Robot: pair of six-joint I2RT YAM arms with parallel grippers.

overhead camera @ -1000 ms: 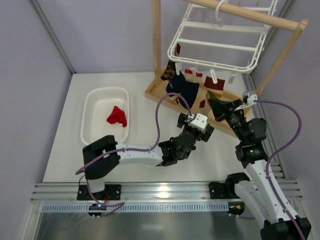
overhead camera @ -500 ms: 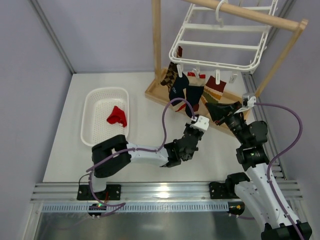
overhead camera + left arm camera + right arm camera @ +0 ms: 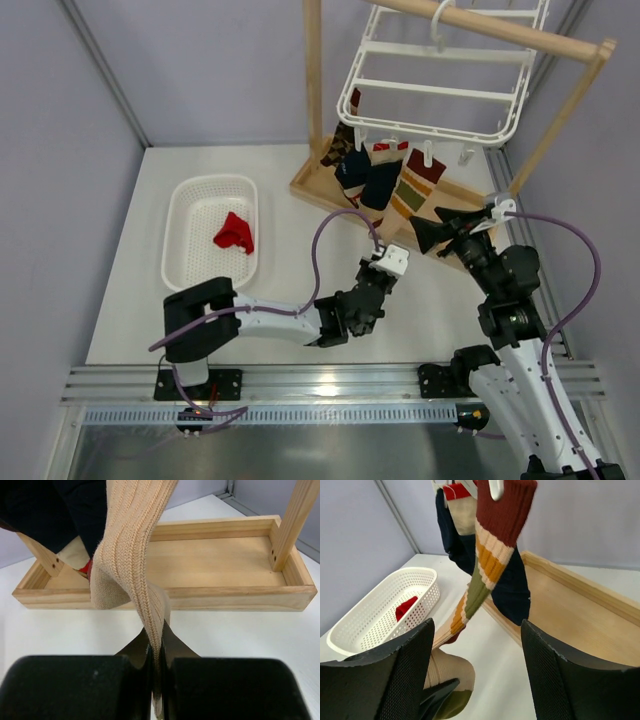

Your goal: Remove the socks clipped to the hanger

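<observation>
The white hanger hangs from a wooden rail, with socks clipped along its front rim. These are a brown argyle one, navy ones and a cream striped sock. My left gripper is shut on the cream sock's lower end, and the fabric runs taut up from the jaws. My right gripper stands open just right of that sock, with nothing between its fingers. In the top view the left gripper sits below the socks and the right gripper beside them.
The wooden stand's tray base lies right behind the socks, with uprights at both ends. A white slotted basket at the left holds a red sock. A navy sock hangs behind the striped one.
My left gripper shut on the striped sock's end and drew back toward the near side, stretching it. My right gripper opened and backed slightly away from the socks.
</observation>
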